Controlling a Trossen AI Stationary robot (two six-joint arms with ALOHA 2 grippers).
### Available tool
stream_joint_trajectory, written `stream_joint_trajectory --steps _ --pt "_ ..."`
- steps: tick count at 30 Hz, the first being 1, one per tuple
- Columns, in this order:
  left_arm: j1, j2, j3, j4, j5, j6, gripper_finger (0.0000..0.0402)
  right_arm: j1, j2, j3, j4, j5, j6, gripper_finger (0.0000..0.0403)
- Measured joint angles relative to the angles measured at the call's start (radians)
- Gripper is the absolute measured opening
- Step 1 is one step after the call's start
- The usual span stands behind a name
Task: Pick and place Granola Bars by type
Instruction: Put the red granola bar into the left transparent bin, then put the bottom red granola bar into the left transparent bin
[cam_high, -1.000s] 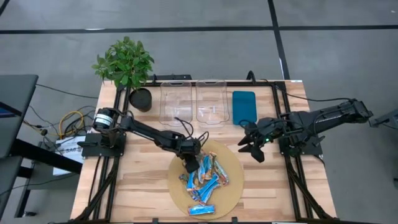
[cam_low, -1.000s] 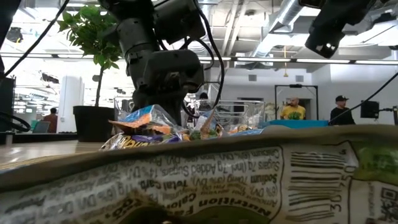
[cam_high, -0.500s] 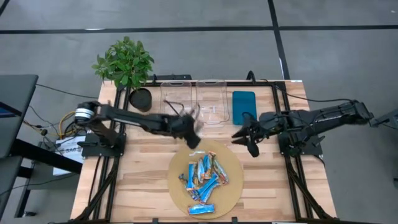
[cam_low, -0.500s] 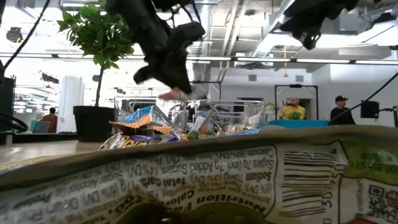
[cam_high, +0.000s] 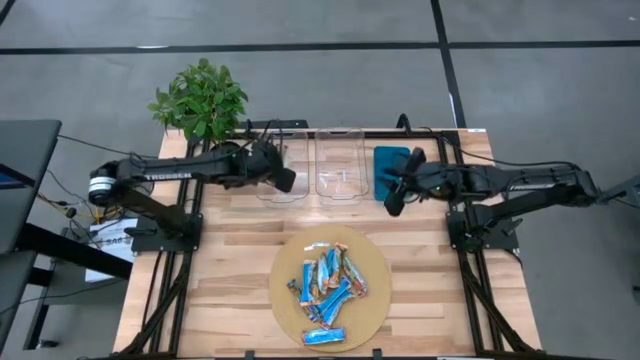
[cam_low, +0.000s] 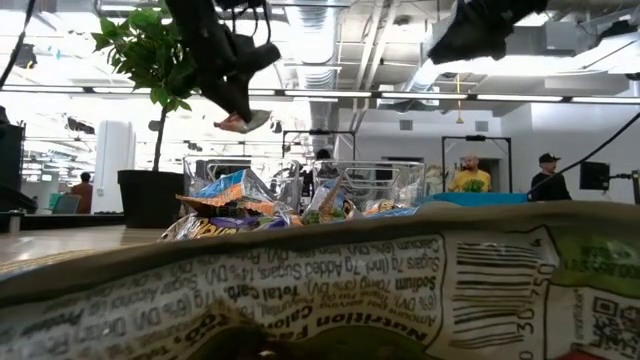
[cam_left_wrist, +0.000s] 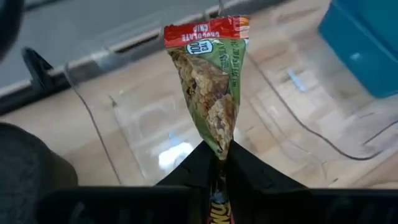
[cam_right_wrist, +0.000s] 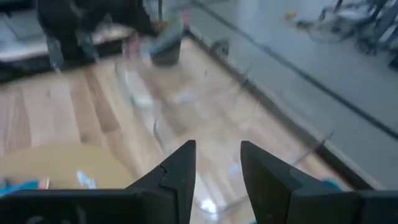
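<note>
On the bench (cam_high: 230, 260), a round board (cam_high: 372, 296) carries the pile of Granola Bars (cam_high: 328, 285). The left claw (cam_left_wrist: 217, 163) is clamped on one end of a green-and-red bar (cam_left_wrist: 211, 87) above the left clear bin (cam_high: 280, 165), its long axis running straight out from the fingertips. The right claw (cam_right_wrist: 216, 165), fingers apart and empty, hovers at the teal tray (cam_high: 392, 160).

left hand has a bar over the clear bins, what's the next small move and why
Probably lower a little and open the fingers. The left hand pinches a green and red granola bar by one end, hanging above the left clear bin, which looks empty. The other bars lie on the round board. The right hand waits, open, by the teal tray.
</note>
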Motion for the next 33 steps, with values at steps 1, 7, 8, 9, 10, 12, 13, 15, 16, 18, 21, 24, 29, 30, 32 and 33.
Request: stream_joint_trajectory --steps 1,7,8,9,10,12,13,15,16,18,21,24,29,30,32,33 --pt "0.015 0.004 0.000 -0.007 0.022 0.002 0.0038 -0.009 -0.002 0.008 -0.001 -0.001 -0.012 0.0118" --pt "0.075 0.030 -0.002 -0.042 0.093 0.025 0.0059 -0.045 -0.005 0.052 -0.049 -0.006 -0.041 0.0118" --pt "0.079 0.035 -0.002 -0.033 0.115 0.034 0.0065 -0.046 -0.003 0.055 -0.060 -0.005 -0.042 0.0118" --pt "0.083 0.037 -0.002 -0.033 0.133 0.044 0.0074 -0.046 -0.001 0.057 -0.070 -0.007 -0.045 0.0118" --pt "0.085 0.038 -0.002 -0.036 0.143 0.056 0.0082 -0.045 -0.001 0.058 -0.074 -0.006 -0.049 0.0118" --pt "0.085 0.043 -0.002 -0.006 0.158 0.068 0.0100 -0.043 -0.002 0.062 -0.063 -0.008 -0.053 0.0118" --pt "0.084 0.045 -0.002 0.009 0.171 0.075 0.0108 -0.042 -0.002 0.062 -0.066 -0.015 -0.057 0.0118" --pt "0.080 0.045 -0.002 0.033 0.211 0.118 0.0118 -0.039 -0.002 0.062 -0.068 -0.050 -0.058 0.0118" --pt "0.074 0.045 -0.002 0.070 0.240 0.146 0.0120 -0.037 -0.002 0.062 -0.067 -0.075 -0.058 0.0118" --pt "0.053 0.045 -0.002 0.132 0.306 0.184 0.0122 -0.036 -0.002 0.062 -0.067 -0.126 -0.058 0.0118" --pt "0.002 0.045 -0.002 0.233 0.426 0.209 0.0123 -0.032 -0.002 0.062 -0.067 -0.225 -0.056 0.0118" --pt "-0.086 0.047 -0.002 0.324 0.510 0.245 0.0123 -0.015 -0.002 0.062 -0.069 -0.290 -0.056 0.0118" --pt "-0.258 0.051 0.001 0.383 0.522 0.256 0.0123 0.035 -0.002 0.062 -0.083 -0.299 -0.053 0.0118" --pt "-0.287 0.051 0.001 0.375 0.512 0.253 0.0123 0.045 -0.002 0.062 -0.091 -0.299 -0.047 0.0118" --pt "-0.343 0.051 0.001 0.365 0.502 0.236 0.0123 0.067 -0.002 0.062 -0.107 -0.299 -0.036 0.0118" --pt "-0.370 0.051 0.001 0.366 0.504 0.223 0.0123 0.079 -0.002 0.061 -0.114 -0.299 -0.030 0.0118"
